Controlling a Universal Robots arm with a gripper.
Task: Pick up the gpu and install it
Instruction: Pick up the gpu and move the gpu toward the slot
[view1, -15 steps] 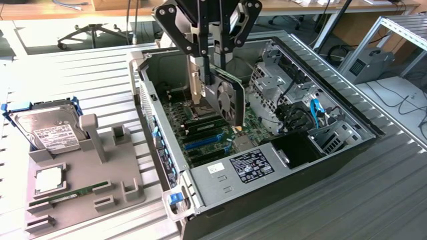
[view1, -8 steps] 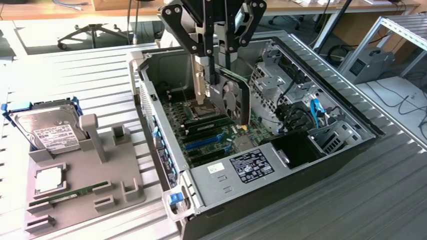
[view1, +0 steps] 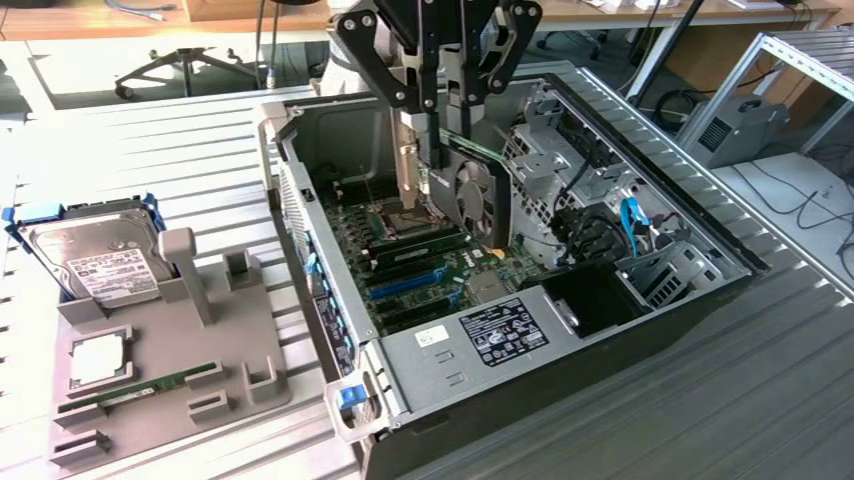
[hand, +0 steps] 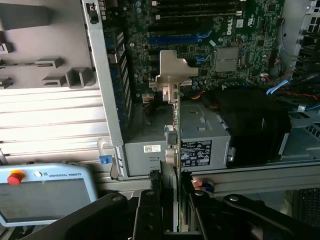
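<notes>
My gripper (view1: 437, 140) hangs over the open computer case (view1: 334, 400) and is shut on the gpu (view1: 470, 195). The black card stands on edge, its round fan facing the exterior camera and its silver end bracket (view1: 404, 165) toward the left. It is held well above the motherboard (view1: 447, 265) and its slots (view1: 404, 285). In the wrist view the gpu (hand: 175, 135) appears edge-on between the fingers (hand: 151, 210), with the bracket (hand: 170, 75) at its far end over the motherboard (hand: 225, 30).
A grey fixture tray (view1: 174, 340) lies at the exterior view's left, carrying a silver hard drive (view1: 100, 260) and a green RAM stick (view1: 140, 388). The power supply (view1: 501, 330) fills the case's near end. Drive cages and cables (view1: 601, 225) crowd its right. A teach pendant (hand: 45, 192) lies outside.
</notes>
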